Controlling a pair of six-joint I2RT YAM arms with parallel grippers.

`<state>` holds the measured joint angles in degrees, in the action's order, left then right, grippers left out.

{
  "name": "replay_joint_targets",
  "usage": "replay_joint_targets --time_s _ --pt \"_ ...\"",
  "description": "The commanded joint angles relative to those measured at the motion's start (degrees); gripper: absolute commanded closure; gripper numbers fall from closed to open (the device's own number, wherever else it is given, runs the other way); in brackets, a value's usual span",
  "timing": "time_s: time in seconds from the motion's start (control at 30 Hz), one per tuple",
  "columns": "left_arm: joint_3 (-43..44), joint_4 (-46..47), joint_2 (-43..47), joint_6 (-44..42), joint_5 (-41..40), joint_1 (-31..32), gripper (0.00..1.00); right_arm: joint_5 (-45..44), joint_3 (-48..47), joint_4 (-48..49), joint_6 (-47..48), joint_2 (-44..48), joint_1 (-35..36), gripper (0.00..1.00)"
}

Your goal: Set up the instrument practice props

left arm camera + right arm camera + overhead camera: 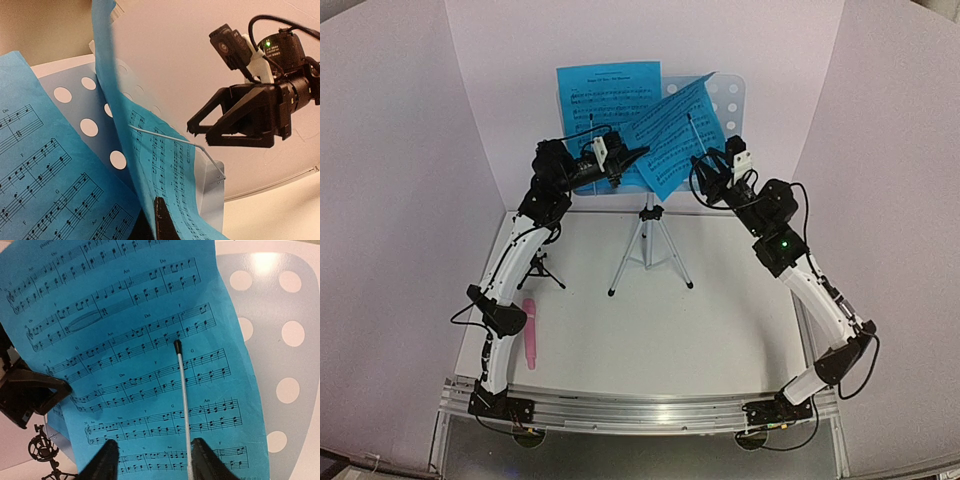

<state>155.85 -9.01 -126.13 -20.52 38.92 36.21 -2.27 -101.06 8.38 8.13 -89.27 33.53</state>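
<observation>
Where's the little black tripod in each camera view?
Top external: small black tripod left of centre, beside the left arm.
Left wrist: not in it.
Right wrist: bottom left corner.
Shared landmark: the blue sheet music, in all three.

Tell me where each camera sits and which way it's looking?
Top external: above and behind the arms, looking down at the music stand and bright-blue sheet music; both whole arms show.
Left wrist: beside the sheet music, facing across to the open right gripper; its own fingertip shows at the bottom.
Right wrist: facing the sheet music head-on; its own fingers show below, the left gripper at left.
Shared: both wrist views show the stand's wire page holder.
</observation>
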Motion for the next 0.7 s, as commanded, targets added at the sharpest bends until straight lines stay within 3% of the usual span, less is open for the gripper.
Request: replay_joint_targets --time_s 0.0,0.13,0.27,0.33,0.67 --pt "-0.4 1.0 1.3 -2.0 -0.1 0.0 1.00 2.3 -4.5 -3.6 -2.1 3.8 0.4 0.43" --pt "-0.9 0.9 2.4 -2.4 0.2 0.0 0.97 0.2 -12.5 -8.7 0.5 0.9 0.4 0.38" --pt "-1.7 0.2 3.9 -3.1 0.0 0.0 0.78 -5.1 -21.9 -17.3 2.1 -3.8 0.2 0.35" --pt "-1.9 -0.6 4.6 -3.1 -0.4 0.0 0.73 -7.6 -24.2 -20.3 0.8 -4.6 -0.4 0.34" --pt "-2.4 -3.7 7.8 -3.6 -2.2 0.0 0.68 -2.2 -15.8 -31.3 -15.8 0.8 -8.8 0.37"
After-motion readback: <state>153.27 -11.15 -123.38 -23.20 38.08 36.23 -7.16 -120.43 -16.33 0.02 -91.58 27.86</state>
